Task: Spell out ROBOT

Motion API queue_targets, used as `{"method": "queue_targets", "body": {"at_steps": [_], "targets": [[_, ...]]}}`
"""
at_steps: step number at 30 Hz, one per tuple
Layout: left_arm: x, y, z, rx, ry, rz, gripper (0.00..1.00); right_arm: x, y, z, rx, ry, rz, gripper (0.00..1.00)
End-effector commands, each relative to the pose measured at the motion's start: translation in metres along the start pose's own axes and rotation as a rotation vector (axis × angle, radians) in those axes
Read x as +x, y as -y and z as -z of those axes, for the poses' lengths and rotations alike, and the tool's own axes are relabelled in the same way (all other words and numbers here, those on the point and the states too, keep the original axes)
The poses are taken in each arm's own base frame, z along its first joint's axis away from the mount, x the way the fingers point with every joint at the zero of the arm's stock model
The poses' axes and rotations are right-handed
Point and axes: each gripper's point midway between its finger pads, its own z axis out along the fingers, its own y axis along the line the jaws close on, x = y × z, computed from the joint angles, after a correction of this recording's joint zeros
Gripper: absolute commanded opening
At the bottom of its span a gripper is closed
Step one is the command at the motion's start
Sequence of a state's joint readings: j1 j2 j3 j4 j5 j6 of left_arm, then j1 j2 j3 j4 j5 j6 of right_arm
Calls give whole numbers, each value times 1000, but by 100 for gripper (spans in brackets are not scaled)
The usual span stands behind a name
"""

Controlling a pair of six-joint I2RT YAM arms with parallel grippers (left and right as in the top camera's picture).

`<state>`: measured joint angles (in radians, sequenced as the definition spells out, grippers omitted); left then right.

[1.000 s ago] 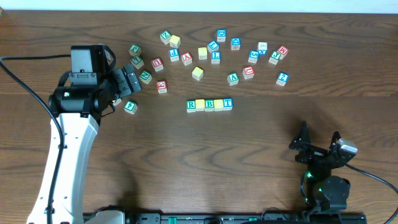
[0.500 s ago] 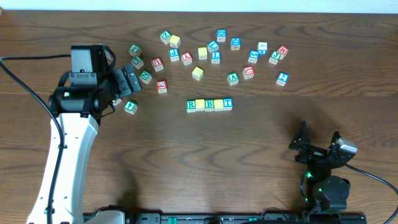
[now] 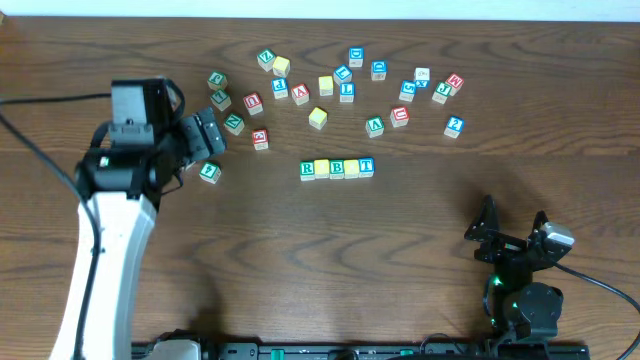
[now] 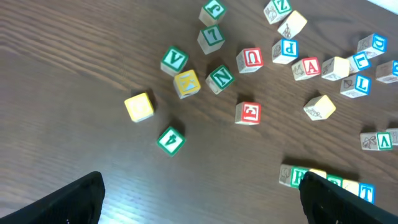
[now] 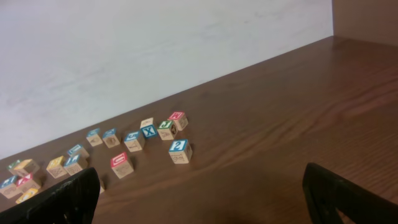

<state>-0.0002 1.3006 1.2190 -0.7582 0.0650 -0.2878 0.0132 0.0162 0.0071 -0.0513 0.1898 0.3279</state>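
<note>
Wooden alphabet cubes rowed on the brown counter could be knocked askew if the wide, empty left claw is swung low; the right claw is spread equally wide.

The left arm is a white tube with black joints and a black cable — the right arm is black, with a green light.
</note>
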Motion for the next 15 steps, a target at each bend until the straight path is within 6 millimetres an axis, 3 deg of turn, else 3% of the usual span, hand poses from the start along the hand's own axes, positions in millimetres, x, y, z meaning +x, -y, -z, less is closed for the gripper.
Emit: {"method": "queue_targets", "body": {"at_steps": [1, 9, 15], "targets": [[4, -16, 23, -50, 86, -9, 98, -1, 1, 0, 2, 6, 13, 99], [9, -5, 50, 77, 366, -265, 98, -1, 1, 0, 2, 6, 13, 99], [36, -7, 58, 114, 551, -428, 98, -1, 1, 0, 2, 6, 13, 99]]}}
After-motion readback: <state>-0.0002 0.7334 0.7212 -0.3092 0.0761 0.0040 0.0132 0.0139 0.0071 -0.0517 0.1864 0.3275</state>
